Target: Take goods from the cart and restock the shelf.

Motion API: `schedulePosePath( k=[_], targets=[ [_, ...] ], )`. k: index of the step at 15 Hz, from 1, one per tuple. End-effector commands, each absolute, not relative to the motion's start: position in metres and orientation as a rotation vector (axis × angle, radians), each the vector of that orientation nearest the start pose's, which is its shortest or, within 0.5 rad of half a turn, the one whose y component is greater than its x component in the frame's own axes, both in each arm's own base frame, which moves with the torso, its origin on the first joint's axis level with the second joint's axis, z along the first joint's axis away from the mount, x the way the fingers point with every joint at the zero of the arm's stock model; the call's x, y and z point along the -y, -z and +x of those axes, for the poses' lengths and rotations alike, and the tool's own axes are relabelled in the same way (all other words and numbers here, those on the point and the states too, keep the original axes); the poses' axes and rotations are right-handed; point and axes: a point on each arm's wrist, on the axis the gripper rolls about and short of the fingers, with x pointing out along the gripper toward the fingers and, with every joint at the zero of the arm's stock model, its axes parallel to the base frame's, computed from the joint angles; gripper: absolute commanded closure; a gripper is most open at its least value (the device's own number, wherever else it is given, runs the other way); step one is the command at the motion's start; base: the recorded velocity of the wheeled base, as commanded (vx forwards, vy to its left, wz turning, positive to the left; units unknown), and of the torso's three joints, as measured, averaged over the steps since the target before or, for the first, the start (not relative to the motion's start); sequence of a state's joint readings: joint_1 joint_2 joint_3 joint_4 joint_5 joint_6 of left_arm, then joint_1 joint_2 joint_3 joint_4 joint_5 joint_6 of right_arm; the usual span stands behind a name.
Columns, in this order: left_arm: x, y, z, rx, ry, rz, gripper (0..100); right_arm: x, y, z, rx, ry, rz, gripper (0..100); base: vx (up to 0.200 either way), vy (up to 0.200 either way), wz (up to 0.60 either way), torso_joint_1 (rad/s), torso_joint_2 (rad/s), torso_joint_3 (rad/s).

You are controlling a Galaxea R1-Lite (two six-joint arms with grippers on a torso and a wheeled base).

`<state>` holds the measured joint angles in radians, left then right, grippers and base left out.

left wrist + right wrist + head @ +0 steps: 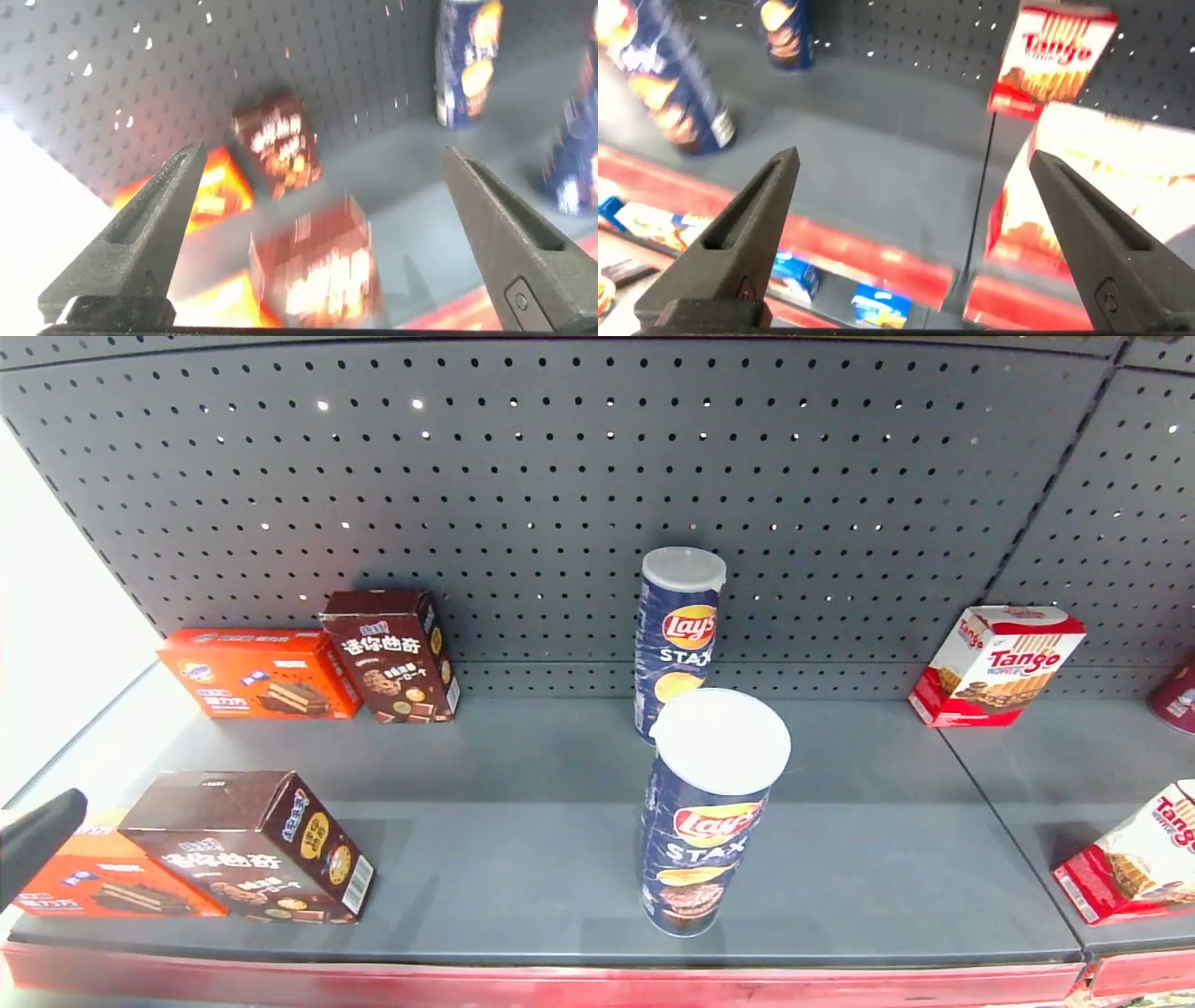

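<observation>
Shelf (523, 840) lies at 12 o'clock from both arms, two upright cans (709, 812) at its centre. Left gripper (324, 149), fingers spread and empty, faces the brown box (252, 845) at 8 o'clock. Right gripper (915, 157), likewise spread and empty, faces the wafer boxes (1055, 56) at 4 o'clock. With neither holding goods, a pick likely comes first.

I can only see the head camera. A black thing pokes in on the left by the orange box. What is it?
Observer: Your left pincer. Its wrist camera shows it wide open, holding nothing.
Operator: Where's my other one?
Observer: The right pincer is open and empty too, facing the shelf next to the front wafer box.
Operator: What's under the shelf?
Observer: Blue packets sit below its red front edge.
</observation>
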<state>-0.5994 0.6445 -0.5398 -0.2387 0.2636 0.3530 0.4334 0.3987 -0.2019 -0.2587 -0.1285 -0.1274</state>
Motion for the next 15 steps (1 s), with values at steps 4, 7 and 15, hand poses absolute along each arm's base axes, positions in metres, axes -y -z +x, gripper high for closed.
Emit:
schedulePosePath(
  k=[4,7,15],
  targets=[
    [-0.009,-0.151,-0.002,0.084,0.341,0.347,0,0.004,-0.107,-0.002,0.055,-0.329,-0.077,0,0.000,0.000,0.00,0.000,0.00,0.000],
    [-0.009,-0.098,-0.003,-0.012,0.356,0.388,0,0.007,-0.090,-0.008,-0.025,-0.320,-0.048,0,0.000,0.000,0.00,0.000,0.00,0.000],
    [-0.008,-0.086,-0.004,-0.079,0.224,0.325,0,0.003,-0.078,-0.018,-0.060,0.057,0.039,0,0.000,0.000,0.00,0.000,0.00,0.000]
  ],
)
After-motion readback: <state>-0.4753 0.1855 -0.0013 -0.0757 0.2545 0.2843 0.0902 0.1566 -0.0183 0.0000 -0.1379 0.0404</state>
